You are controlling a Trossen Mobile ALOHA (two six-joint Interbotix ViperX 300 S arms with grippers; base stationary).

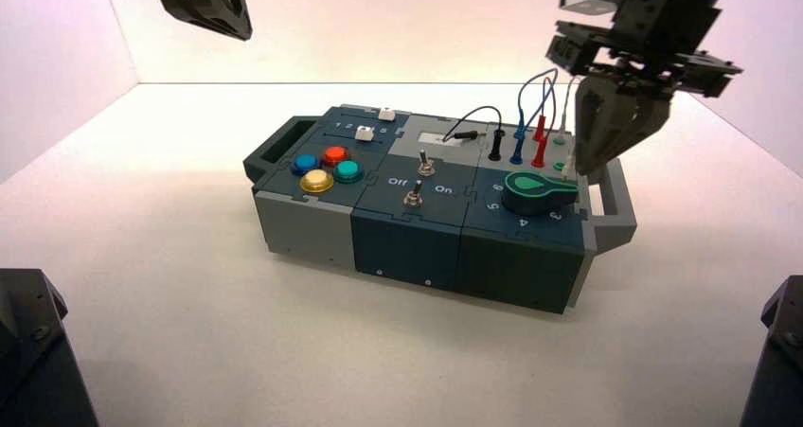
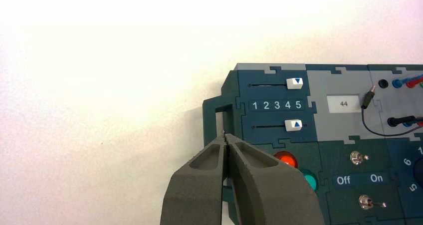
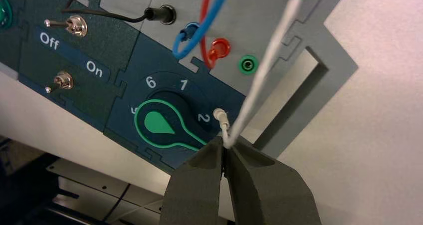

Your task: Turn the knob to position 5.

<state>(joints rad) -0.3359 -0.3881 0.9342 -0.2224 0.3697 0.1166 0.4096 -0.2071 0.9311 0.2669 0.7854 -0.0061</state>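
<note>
The teal-green teardrop knob (image 1: 538, 192) sits at the right end of the box. In the right wrist view the knob (image 3: 158, 125) points its tip past the digit 2 (image 3: 202, 118), toward my gripper. The digit 5 (image 1: 493, 206) lies on the arc at the knob's front left; in the right wrist view it (image 3: 133, 110) is half hidden by the knob. My right gripper (image 1: 590, 165) (image 3: 224, 144) hovers just right of the knob's tip, shut on a white wire (image 3: 264, 65) near its plug. My left gripper (image 1: 227, 15) (image 2: 225, 135) is shut and empty, high over the box's left end.
Two toggle switches (image 1: 420, 181) with Off/On lettering stand mid-box, and coloured push buttons (image 1: 327, 167) on the left. Red, blue and black wires (image 1: 530, 115) are plugged in behind the knob. Grey handle (image 1: 617, 200) at the box's right end. Two white sliders (image 2: 294, 104) at the left rear.
</note>
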